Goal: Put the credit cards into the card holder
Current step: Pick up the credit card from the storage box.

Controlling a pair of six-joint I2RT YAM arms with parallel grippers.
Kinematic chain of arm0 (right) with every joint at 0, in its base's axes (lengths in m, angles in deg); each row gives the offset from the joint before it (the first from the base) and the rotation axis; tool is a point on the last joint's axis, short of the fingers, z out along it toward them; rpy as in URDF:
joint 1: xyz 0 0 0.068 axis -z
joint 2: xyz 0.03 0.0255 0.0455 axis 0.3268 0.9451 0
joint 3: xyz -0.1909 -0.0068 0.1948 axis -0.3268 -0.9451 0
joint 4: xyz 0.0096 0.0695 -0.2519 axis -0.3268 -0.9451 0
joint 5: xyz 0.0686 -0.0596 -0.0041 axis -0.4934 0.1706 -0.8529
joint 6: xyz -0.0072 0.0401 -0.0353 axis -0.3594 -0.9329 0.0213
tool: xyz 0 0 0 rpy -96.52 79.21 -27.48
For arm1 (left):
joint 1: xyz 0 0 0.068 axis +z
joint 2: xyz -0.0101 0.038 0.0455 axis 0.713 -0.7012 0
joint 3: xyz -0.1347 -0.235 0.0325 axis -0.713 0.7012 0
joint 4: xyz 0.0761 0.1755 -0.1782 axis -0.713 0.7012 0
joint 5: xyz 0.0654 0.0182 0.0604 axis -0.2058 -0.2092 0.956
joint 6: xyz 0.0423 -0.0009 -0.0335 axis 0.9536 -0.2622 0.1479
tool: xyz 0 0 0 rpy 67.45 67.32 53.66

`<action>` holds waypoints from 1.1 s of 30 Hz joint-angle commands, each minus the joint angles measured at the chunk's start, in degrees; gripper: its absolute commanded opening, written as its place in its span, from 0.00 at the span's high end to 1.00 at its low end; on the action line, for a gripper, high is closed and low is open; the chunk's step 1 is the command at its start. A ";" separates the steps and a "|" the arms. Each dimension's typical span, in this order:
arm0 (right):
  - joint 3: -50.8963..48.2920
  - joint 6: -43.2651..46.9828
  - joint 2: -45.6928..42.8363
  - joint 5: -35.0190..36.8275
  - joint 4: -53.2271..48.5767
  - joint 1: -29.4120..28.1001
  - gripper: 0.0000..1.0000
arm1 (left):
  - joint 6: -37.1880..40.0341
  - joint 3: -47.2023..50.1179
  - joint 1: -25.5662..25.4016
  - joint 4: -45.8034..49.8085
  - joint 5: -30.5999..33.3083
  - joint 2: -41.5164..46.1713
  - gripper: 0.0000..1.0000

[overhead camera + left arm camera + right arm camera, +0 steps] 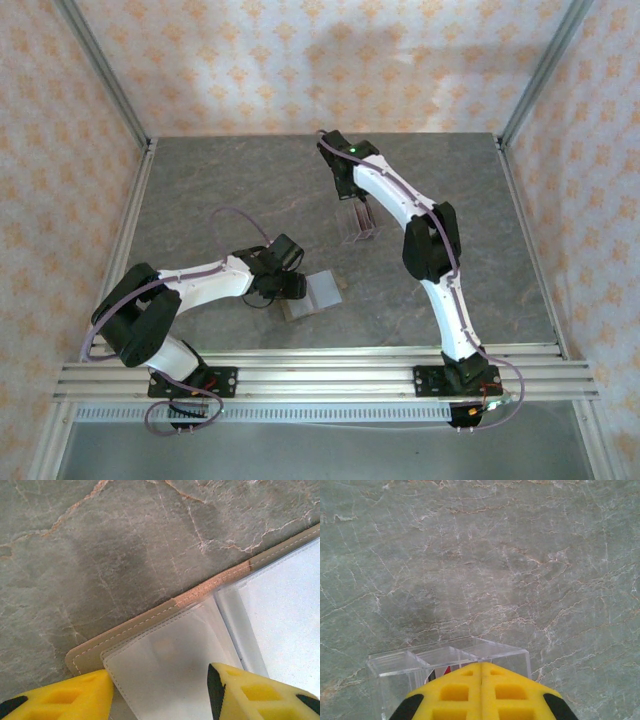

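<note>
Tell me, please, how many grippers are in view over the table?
2. The left gripper stands open over the spread card holder near the front of the table. The right gripper, shut, is at the clear rack farther back. None appears hidden.
</note>
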 commanded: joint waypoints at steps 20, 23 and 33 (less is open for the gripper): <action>0.61 0.48 -10.32 -1.59 -2.62 -3.45 1.00 | 0.76 -1.15 0.40 -0.73 -0.21 0.05 0.46; -3.60 -0.04 -13.69 -4.84 -0.04 -5.14 1.00 | 0.94 -0.67 0.48 -0.96 -0.38 1.87 0.46; -23.01 -5.21 -24.08 -17.15 12.68 -10.54 1.00 | 0.95 1.32 0.55 0.32 4.02 9.04 0.46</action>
